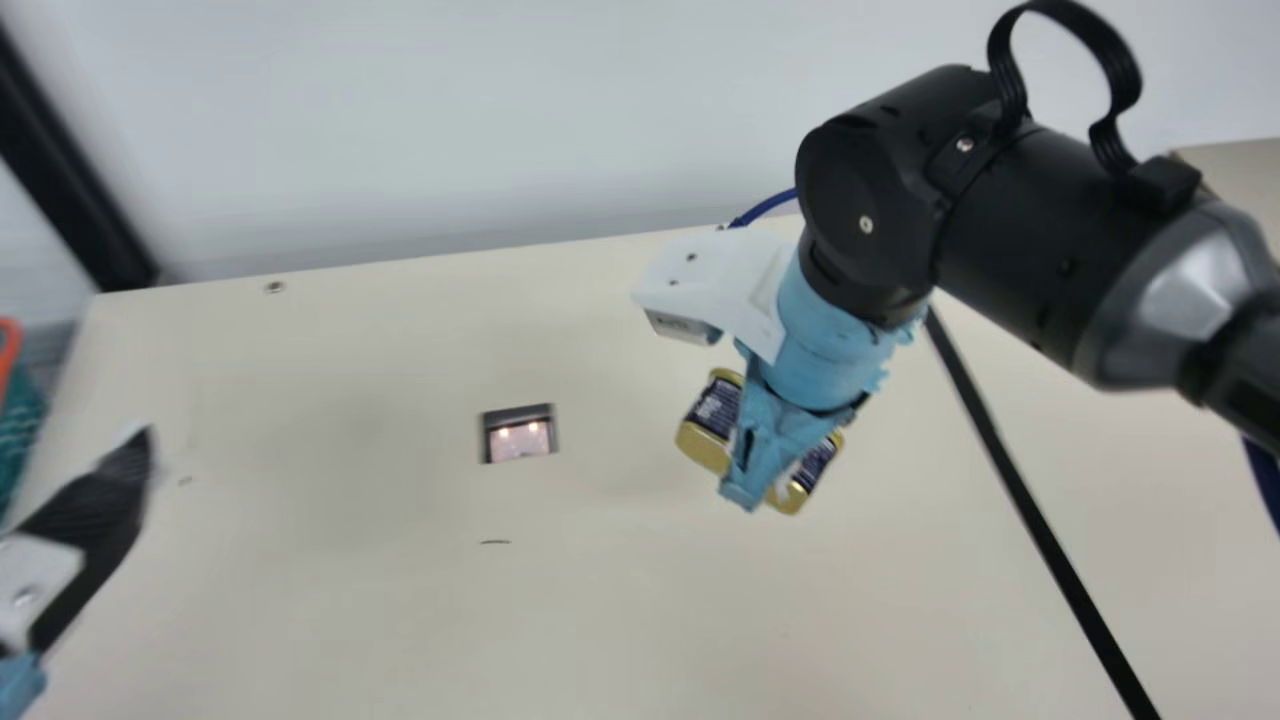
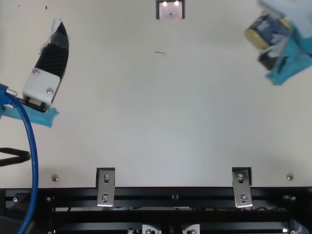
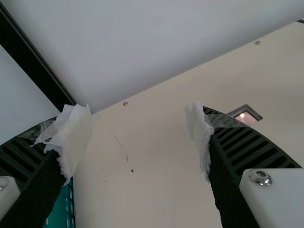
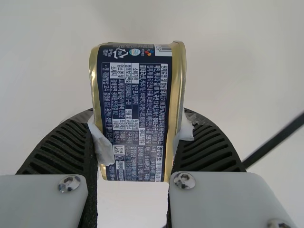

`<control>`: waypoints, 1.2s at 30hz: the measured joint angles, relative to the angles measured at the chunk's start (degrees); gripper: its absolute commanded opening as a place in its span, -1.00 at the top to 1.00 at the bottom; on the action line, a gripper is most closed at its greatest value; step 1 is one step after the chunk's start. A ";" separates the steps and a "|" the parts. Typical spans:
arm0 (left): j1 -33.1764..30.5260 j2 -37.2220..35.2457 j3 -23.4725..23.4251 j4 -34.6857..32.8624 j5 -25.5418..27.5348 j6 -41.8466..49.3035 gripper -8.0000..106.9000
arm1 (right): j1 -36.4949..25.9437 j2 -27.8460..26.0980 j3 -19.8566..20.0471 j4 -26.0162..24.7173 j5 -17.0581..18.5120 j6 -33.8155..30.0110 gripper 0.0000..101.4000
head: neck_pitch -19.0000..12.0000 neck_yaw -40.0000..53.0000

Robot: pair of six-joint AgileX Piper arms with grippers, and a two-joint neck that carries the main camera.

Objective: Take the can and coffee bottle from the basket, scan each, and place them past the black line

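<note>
Held one gold-rimmed navy can (image 1: 713, 418), pinched between both fingers of the right gripper (image 1: 765, 440), over the cream table (image 1: 350, 620), between scanner (image 1: 519, 438) and black line (image 1: 1020, 480), had the left gripper (image 2: 52, 61) with fingers spread apart, near the teal basket (image 3: 61, 209).

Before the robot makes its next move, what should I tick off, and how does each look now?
1. Can gripped by the right gripper, jaws on both sides: ok.
2. Left gripper free, jaws apart: ok.
3. Scanner window uncovered: ok.
4. Can past the black line: not ok, held on the scanner's side.
5. Can scanned: cannot tell.
6. Coffee bottle in the basket: cannot tell.
</note>
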State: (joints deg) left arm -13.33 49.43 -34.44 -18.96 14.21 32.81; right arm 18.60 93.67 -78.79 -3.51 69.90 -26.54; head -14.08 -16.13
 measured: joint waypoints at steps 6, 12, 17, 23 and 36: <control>0.00 0.00 0.00 0.00 0.00 0.00 -0.71 | -9.13 -3.39 3.43 -0.62 0.06 -1.36 1.00 | 0.00 -10.56; 0.00 0.00 0.00 0.00 0.00 0.00 -0.71 | -18.66 -5.60 5.45 -0.55 0.01 -3.92 1.00 | -0.88 -20.23; 0.00 0.00 0.00 0.00 0.00 0.00 -0.71 | -26.49 -6.59 6.47 -0.97 0.01 -5.86 1.00 | -0.88 -21.70; 0.00 0.00 0.00 0.00 0.00 0.00 -0.71 | -35.25 -6.58 8.00 -3.16 -1.18 -7.20 1.00 | -0.88 -21.11; 0.00 0.00 0.00 0.00 0.00 0.00 -0.71 | -52.68 -4.54 13.27 -6.76 -9.58 -8.17 1.00 | -0.88 -21.11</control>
State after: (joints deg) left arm -13.33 49.43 -34.44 -18.96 14.21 32.81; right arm -34.08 89.12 -65.52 -10.26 60.33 -34.71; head -14.96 -37.24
